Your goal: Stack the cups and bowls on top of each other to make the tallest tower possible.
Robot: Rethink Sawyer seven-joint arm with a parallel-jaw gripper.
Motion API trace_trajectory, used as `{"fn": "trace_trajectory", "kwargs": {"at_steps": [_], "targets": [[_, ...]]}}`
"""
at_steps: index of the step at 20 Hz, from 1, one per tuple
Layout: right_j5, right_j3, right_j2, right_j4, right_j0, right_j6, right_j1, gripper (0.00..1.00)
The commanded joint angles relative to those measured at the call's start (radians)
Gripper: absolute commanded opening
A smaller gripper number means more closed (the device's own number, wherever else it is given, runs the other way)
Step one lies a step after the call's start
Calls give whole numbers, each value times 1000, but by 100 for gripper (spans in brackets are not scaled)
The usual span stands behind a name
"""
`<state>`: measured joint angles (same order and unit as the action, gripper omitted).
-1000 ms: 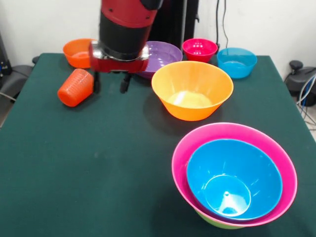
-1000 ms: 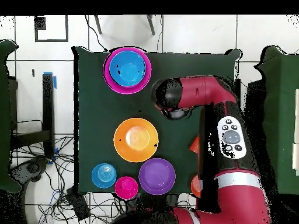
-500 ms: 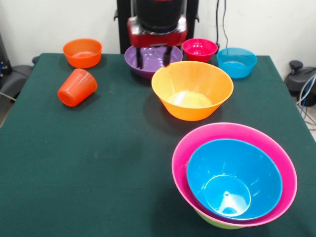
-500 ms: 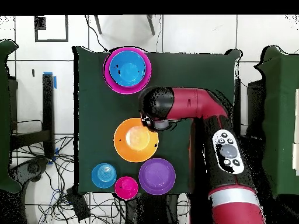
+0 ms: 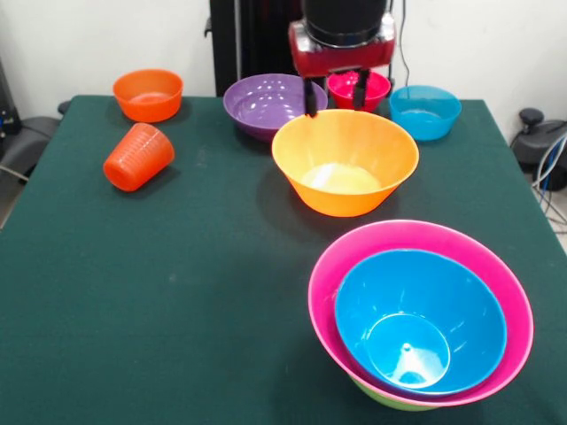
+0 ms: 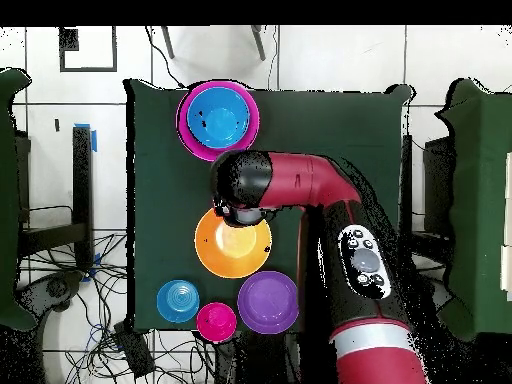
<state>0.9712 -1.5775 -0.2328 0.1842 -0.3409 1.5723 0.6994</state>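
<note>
We see the gripper (image 5: 337,93) hanging empty above the near rim of the large orange bowl (image 5: 345,161), its two dark fingers spread apart. The tower (image 5: 421,314) stands at the near right of the table (image 5: 177,292), its blue bowl nested inside the pink one. The orange-red cup (image 5: 138,157) lies tipped at far left, near the small orange bowl (image 5: 148,94).

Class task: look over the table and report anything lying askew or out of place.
One thing stands out: the orange-red ribbed plastic tumbler lies tipped on its side near the small orange plastic bowl. Every bowl sits upright.
</note>
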Motion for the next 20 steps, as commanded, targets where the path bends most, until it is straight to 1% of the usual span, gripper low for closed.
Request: {"fn": "trace_trajectory", "kwargs": {"at_steps": [1, 3, 6, 11, 18, 20], "targets": [[-194, -21, -2, 30, 58, 176, -129, 100], [-225, -9, 33, 67, 74, 183, -144, 100], [-237, 9, 86, 116, 101, 167, -169, 100], [-338, -16, 151, 145, 118, 174, -210, 100], [-403, -15, 186, 158, 129, 138, -266, 100], [-403, -2, 195, 160, 136, 126, -282, 100]]}}
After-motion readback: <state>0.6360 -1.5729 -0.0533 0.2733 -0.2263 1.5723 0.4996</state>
